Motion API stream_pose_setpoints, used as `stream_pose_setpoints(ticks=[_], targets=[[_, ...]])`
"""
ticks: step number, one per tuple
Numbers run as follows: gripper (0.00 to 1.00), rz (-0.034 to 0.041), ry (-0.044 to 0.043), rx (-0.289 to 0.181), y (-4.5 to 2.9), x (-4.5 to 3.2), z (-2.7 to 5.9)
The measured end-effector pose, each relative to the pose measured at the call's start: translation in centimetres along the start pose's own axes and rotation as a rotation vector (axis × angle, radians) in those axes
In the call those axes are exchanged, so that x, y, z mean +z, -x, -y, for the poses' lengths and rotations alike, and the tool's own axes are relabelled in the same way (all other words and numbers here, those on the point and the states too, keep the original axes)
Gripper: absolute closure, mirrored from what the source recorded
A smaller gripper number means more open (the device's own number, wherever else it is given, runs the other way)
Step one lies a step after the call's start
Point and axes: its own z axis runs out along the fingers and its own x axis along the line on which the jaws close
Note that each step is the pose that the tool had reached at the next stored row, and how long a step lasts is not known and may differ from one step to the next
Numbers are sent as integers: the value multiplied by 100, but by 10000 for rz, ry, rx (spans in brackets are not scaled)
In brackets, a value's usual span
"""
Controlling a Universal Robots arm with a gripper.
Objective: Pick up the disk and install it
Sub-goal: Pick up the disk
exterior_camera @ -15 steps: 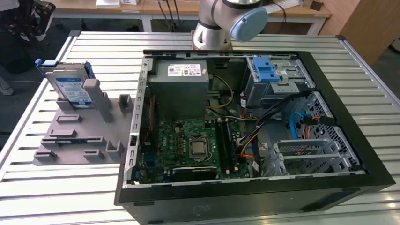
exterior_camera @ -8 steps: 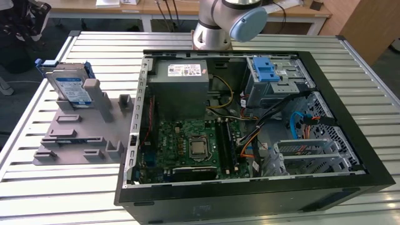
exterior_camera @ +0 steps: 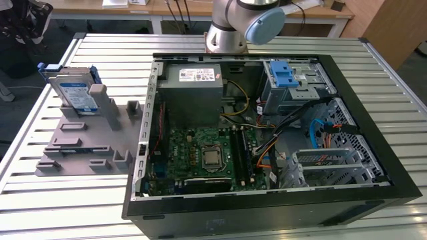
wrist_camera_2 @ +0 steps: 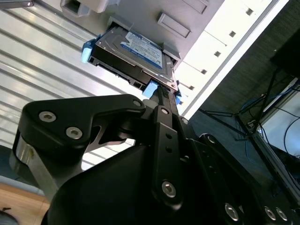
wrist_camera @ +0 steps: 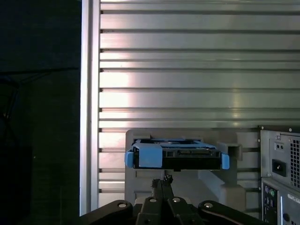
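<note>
Exterior view: nothing's really done yet, as far as I can tell. The disk stands on edge in a slot of the grey tray, just beside the open computer case, on the exterior view's left of it. Inside the case, at its far corner, there's a drive cage with a blue latch next to the grey power supply, but the open metal cage at the near right looks like the spot meant for the disk. A bundle of cables hangs right beside that cage and could get in the way. So pickup and install are both left.

Second wrist view: the gripper has its fingers pinched together with nothing between them, tips aimed at the disk's blue bracket. It looks clear of the bracket, but I can't swear there's no contact.

First wrist view: same story. The narrow fingertips line up with the disk's edge, and the case's back panel sits close beside the tray.
</note>
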Motion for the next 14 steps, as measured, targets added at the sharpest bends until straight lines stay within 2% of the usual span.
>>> stream_pose_setpoints(ticks=[14], targets=[[89,-106,18,-2438,0,3,0]])
